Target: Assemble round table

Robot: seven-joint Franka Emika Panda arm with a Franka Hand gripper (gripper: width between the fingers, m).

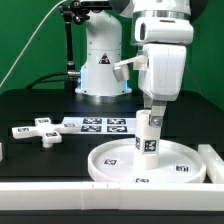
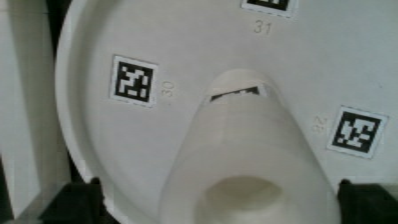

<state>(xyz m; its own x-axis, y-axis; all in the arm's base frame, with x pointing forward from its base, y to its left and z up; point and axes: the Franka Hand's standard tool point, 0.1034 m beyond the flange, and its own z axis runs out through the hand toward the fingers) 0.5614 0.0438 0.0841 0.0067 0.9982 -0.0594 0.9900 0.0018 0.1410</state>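
The large rimmed round disc [image 1: 150, 162] lies flat on the black table near the front. My gripper [image 1: 150, 112] is shut on the short cylindrical leg [image 1: 149, 135] and holds it upright over the middle of the disc, its lower end at or just above the disc's surface. In the wrist view the leg [image 2: 246, 140] runs down from between my dark fingers [image 2: 71, 200] onto the disc [image 2: 169, 60], which carries square tags. The cross-shaped foot piece [image 1: 38, 129] lies on the table at the exterior view's left, untouched.
The marker board [image 1: 100, 124] lies flat behind the disc. The long white border wall [image 1: 100, 185] runs along the table's front edge and up the exterior view's right side. The robot's base [image 1: 103, 70] stands at the back.
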